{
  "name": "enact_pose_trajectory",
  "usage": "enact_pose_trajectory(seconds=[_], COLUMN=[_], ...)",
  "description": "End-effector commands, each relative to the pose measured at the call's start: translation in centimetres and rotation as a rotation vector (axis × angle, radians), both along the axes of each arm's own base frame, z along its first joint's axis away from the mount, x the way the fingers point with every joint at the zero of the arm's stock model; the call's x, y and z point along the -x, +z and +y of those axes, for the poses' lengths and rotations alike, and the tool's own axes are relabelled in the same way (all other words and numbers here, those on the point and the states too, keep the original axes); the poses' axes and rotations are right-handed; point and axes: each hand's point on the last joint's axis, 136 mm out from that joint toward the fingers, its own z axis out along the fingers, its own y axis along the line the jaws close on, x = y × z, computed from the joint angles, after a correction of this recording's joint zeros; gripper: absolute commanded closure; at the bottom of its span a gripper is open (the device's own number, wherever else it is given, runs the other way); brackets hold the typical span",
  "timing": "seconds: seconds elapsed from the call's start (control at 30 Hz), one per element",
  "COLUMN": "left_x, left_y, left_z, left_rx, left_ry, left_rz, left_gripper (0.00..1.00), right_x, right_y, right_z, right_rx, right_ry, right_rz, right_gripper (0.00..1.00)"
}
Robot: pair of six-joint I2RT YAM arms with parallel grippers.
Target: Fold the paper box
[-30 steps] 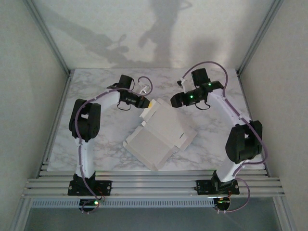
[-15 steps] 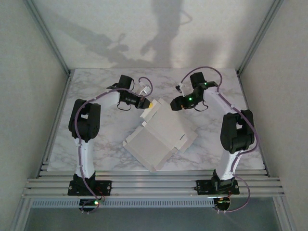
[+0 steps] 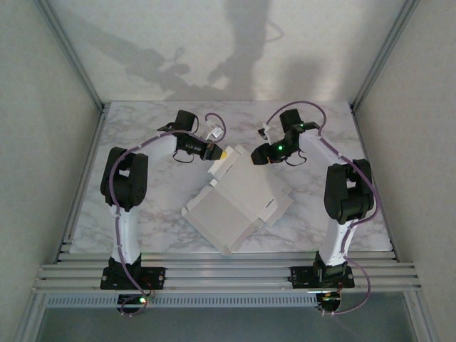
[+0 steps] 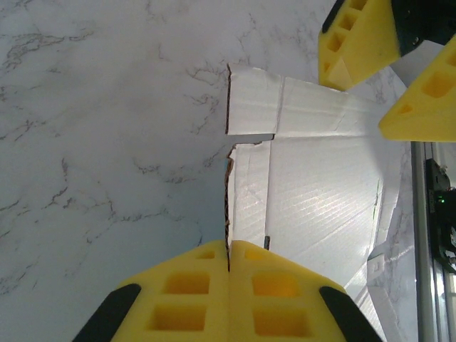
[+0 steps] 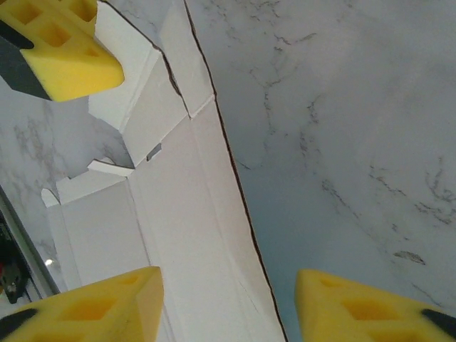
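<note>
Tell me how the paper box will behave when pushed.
Likely floppy: the paper box is a thin creased sheet, so panels should hinge rather than stay rigid. Probably light; pushed, it may slide on the smooth marble table. With the left tool pinching one edge, it may pivot there.
</note>
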Motion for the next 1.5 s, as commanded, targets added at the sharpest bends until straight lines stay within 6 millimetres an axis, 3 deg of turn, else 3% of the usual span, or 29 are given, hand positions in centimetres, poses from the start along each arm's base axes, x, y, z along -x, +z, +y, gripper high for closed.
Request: enact_pose_trajectory(seconds=[0.0, 0.47, 0.8, 1.03, 1.17, 1.27, 1.47], left_x=[0.5, 0.3, 0.2, -0.3, -1.2, -1.7, -2.1], left_y=[1.8, 1.5, 1.9, 2.3, 4.4, 6.7, 10.5], left_z=[-0.5, -0.8, -1.2, -0.7, -0.5, -0.3, 0.0], left_rx=[0.048, 0.064, 0.083, 0.108, 0.128, 0.145, 0.184], left_ry=[-0.026, -0.014, -0.009, 0.029, 0.089, 0.139, 0.229], left_rz=[-0.032, -0.023, -0.022, 0.018, 0.016, -0.002, 0.027], left_gripper=[0.94, 0.93, 0.92, 0.85, 0.75, 0.61, 0.57], right_x=[0.8, 1.9, 2.4, 2.3, 2.6, 2.8, 2.8], right_y=[0.3, 1.9, 1.9, 2.4, 2.5, 2.4, 2.5], right_z=[0.4, 0.6, 0.2, -0.6, -0.7, -0.9, -0.9], right_rx=[-0.046, -0.001, 0.245, 0.406, 0.47, 0.499, 0.519], right_ry=[0.013, 0.005, -0.014, -0.049, -0.057, -0.064, -0.077], right_rz=[0.023, -0.045, -0.186, -0.312, -0.35, -0.359, -0.373], right_gripper=[0.56, 0.87, 0.99, 1.0, 1.0, 1.0, 1.0])
